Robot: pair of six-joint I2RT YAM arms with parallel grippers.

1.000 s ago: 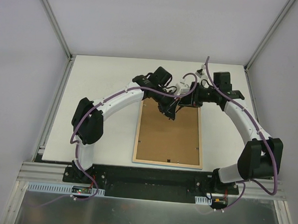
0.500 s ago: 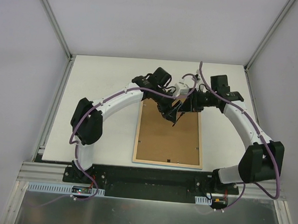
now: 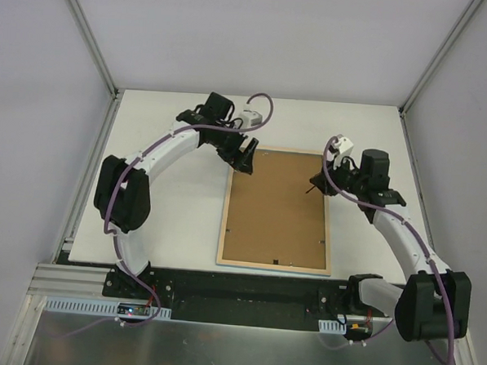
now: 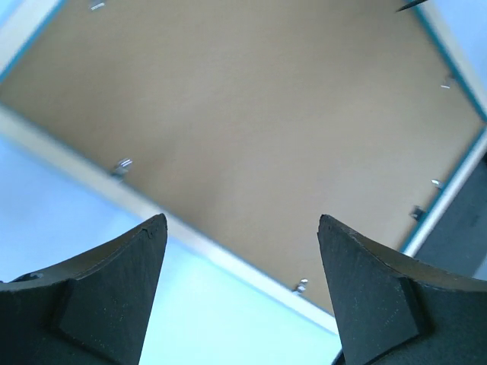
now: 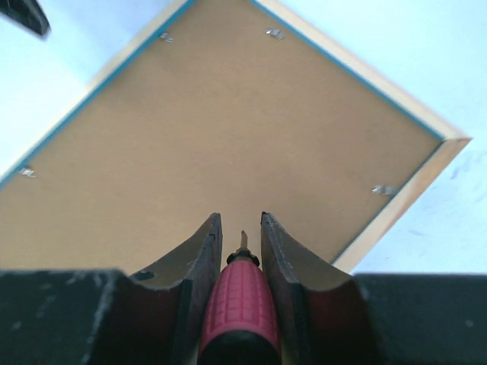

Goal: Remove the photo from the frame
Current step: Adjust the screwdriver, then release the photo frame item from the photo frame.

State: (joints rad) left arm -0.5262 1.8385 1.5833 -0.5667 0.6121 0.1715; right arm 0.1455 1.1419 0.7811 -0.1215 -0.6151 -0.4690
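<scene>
The frame (image 3: 276, 221) lies face down on the white table, its brown back panel up, rimmed in pale wood. The photo is hidden beneath that panel. My left gripper (image 3: 245, 160) hovers at the frame's far left corner, open and empty; in the left wrist view its fingers (image 4: 144, 251) straddle the frame's edge (image 4: 190, 228). My right gripper (image 3: 318, 185) hangs over the frame's right side, shut on a red-handled screwdriver (image 5: 240, 304). The screwdriver's thin tip points down at the back panel (image 5: 228, 114).
Small metal tabs (image 5: 275, 33) hold the panel along its rim; another tab (image 4: 122, 166) shows in the left wrist view. White table (image 3: 161, 194) surrounds the frame. A black mounting rail (image 3: 246, 285) runs along the near edge, and enclosure walls stand on both sides.
My left gripper has opened and drawn back left, from the middle of the frame's far end to its far left corner. The right arm swung right and nearer, still holding the screwdriver.
</scene>
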